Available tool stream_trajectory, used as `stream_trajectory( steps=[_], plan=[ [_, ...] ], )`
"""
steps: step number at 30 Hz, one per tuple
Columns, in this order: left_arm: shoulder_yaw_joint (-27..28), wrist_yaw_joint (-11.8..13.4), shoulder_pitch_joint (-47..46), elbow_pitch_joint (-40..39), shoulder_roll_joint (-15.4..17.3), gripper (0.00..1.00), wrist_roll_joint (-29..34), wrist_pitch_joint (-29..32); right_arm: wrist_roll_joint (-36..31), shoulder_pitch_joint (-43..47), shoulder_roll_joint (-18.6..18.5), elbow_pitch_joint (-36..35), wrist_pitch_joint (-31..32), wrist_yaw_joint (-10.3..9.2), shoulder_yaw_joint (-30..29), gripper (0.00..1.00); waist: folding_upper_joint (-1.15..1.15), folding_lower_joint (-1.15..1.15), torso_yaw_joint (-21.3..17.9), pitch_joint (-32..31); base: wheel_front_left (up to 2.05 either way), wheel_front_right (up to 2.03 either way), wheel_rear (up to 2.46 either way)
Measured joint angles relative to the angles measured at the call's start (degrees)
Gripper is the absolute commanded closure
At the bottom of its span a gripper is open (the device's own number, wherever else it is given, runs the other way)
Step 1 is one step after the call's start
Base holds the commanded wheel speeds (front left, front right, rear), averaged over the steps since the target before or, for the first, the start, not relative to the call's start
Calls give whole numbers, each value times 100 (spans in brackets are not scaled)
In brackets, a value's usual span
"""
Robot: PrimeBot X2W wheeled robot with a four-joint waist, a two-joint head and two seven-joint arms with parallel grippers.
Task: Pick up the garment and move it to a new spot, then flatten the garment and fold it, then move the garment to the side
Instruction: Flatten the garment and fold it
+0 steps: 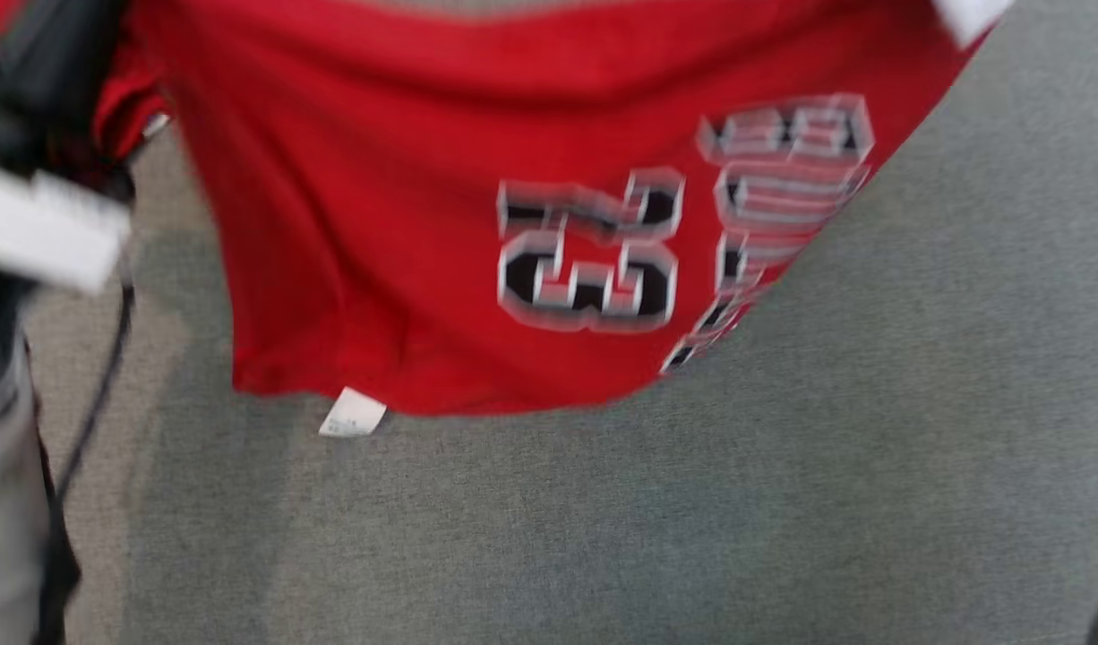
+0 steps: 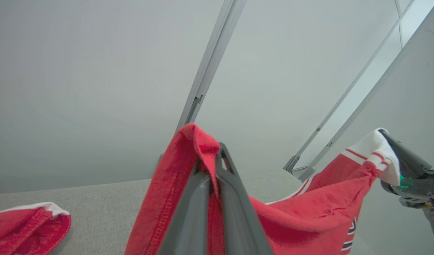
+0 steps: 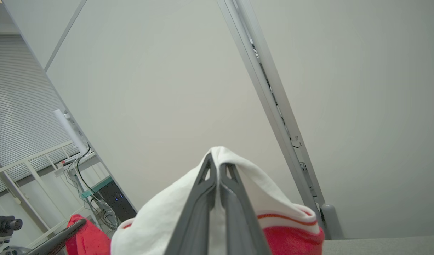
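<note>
A: What is given by the head view alone?
B: The print [image 1: 589, 255] on the one red garment [image 1: 379, 224], at 3 o'clock, and one white label [image 1: 352, 415] at 6 o'clock of its hem (all is blurred). The garment is hung over the grey surface [image 1: 782, 502].
A: And by the wrist views?
B: Two grippers are counted. The left gripper [image 2: 213, 159] is clamped on a red fold [image 2: 199, 141]. The right gripper [image 3: 217, 161] is clamped on the white trim [image 3: 259, 187]. Both are pointed up toward the wall [image 3: 149, 88].
</note>
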Motion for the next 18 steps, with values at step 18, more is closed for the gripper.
stream_trajectory(
  steps=[18],
  plan=[
    [-339, -248, -5095, 4751, -627, 100, 1101, -3175, -2033, -5466, 611, 4542, -2911, 1, -559, 100, 0, 1, -46, 1234, 0, 0, 0]
  ],
)
